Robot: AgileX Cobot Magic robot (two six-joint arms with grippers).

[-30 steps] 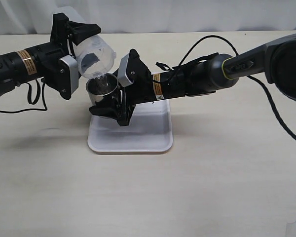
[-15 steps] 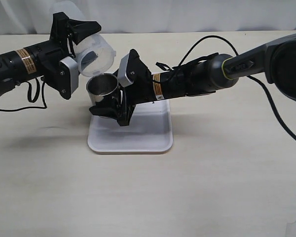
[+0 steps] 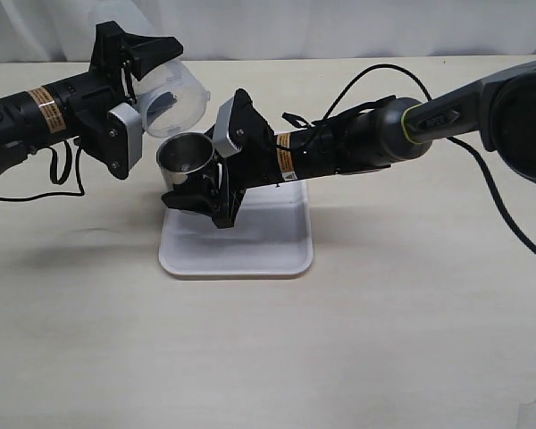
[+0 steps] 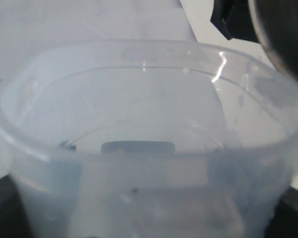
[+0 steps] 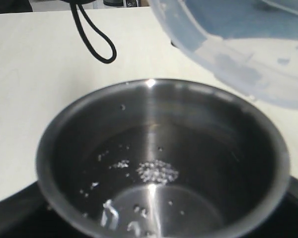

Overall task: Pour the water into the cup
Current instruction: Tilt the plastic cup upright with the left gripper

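The steel cup (image 3: pixel 183 157) hangs just above the white tray (image 3: pixel 259 255), and my right gripper (image 3: pixel 207 170) is shut on its side. In the right wrist view the cup (image 5: pixel 89 129) holds a shallow pool of water (image 5: pixel 159 171) with small bubbles. My left gripper (image 3: pixel 146 92) is shut on a translucent plastic beaker (image 3: pixel 171 96), which is tilted with its mouth facing the cup and its lip just above and behind the cup's rim. The beaker (image 4: pixel 149 129) fills the left wrist view and partly hides the fingers. No stream runs from it.
The tray lies on a pale wooden table (image 3: pixel 384 340). Black cables trail from both arms, one looping near the left arm (image 3: pixel 64 170) and one arching over the right arm (image 3: pixel 366 76). A white wall backs the table.
A second ago the beaker was tipped lower with water running into the cup. It has since tilted back up and the stream has stopped. The right arm and cup have not moved.
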